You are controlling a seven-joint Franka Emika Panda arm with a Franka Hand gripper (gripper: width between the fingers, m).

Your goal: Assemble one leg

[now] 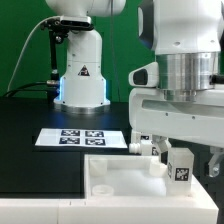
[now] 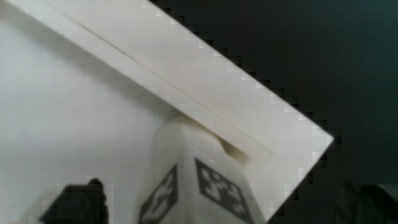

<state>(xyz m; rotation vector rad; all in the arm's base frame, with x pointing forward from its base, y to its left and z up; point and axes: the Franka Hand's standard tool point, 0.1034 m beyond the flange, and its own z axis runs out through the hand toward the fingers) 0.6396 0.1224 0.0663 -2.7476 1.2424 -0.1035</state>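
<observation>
The leg (image 1: 181, 167) is a small white block with black-and-white tags. It stands slightly tilted at the corner of the large white tray-like part (image 1: 118, 182) on the exterior view's right. My gripper (image 1: 178, 155) hangs over it, open, with one finger on each side and a gap between the leg and each. In the wrist view the leg (image 2: 205, 185) rises between the dark fingertips (image 2: 80, 203), over the tray part's raised rim (image 2: 196, 90). The leg's peg end is hidden.
The marker board (image 1: 80, 138) lies flat on the black table behind the tray part. The arm's base (image 1: 82, 80) stands further back against the green backdrop, with a cable to its left in the exterior view.
</observation>
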